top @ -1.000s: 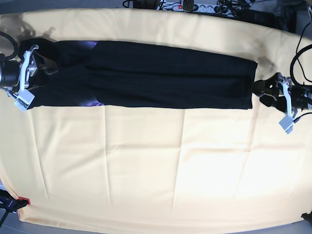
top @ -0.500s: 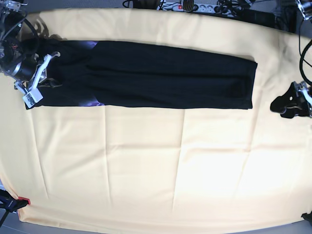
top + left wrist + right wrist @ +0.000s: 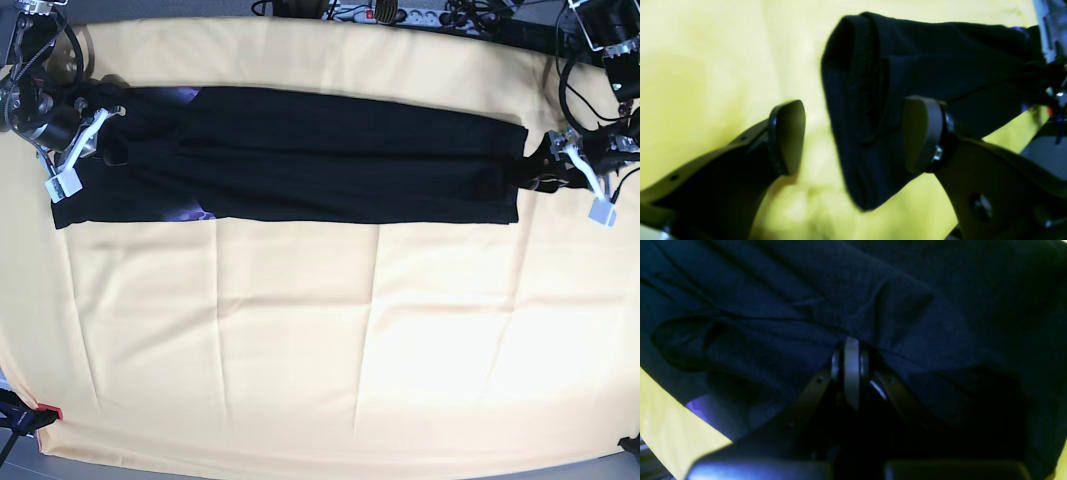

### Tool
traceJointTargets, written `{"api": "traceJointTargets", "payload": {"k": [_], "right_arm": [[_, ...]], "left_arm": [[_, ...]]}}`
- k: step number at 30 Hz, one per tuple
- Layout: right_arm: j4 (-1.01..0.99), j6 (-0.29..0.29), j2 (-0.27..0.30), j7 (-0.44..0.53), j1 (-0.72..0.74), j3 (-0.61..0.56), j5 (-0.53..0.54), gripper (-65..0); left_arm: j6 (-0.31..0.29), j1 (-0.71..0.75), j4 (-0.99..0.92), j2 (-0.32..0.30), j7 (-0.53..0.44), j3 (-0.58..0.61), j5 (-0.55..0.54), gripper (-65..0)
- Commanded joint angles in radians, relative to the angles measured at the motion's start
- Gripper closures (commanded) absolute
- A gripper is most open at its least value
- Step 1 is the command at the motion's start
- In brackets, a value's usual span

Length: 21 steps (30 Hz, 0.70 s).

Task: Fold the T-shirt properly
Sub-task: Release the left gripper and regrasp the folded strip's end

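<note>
Since the previous frames the right gripper (image 3: 851,373) had closed from half-open onto the T-shirt (image 3: 300,155) at its 9 o'clock end. The left gripper (image 3: 853,133) had swung back in to the 3 o'clock hem, jaws wide and holding nothing. Judged: a lengthwise fold was being set up. The shirt lay as a long band across the yellow cloth (image 3: 300,330), its hem edge between the left fingers (image 3: 922,133).

T-shirt (image 3: 330,155): black, purple print | cloth (image 3: 300,340): pale yellow | tools: black
</note>
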Motion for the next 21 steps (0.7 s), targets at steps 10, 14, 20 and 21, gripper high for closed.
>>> {"api": "traceJointTargets", "payload": {"k": [10, 14, 20, 21], "right_arm": [[0.006, -0.002, 0.014, -0.006, 0.006, 0.003, 0.025, 0.0], [0.006, -0.002, 0.014, -0.006, 0.006, 0.003, 0.048, 0.0], [0.006, -0.002, 0.014, -0.007, 0.008, 0.003, 0.050, 0.0], [0.006, -0.002, 0.014, -0.007, 0.011, 0.004, 0.062, -0.1]], "left_arm": [[0.022, 0.016, 0.014, 0.060, 0.031, 0.100, -0.071, -46.2], [0.021, 0.016, 0.014, 0.060, 0.023, 0.229, -0.070, -46.1], [-0.032, 0.013, 0.014, 0.060, -0.002, 0.259, -0.056, -16.7], [-0.031, 0.012, 0.014, 0.060, -0.010, 0.252, -0.040, -7.6]]}}
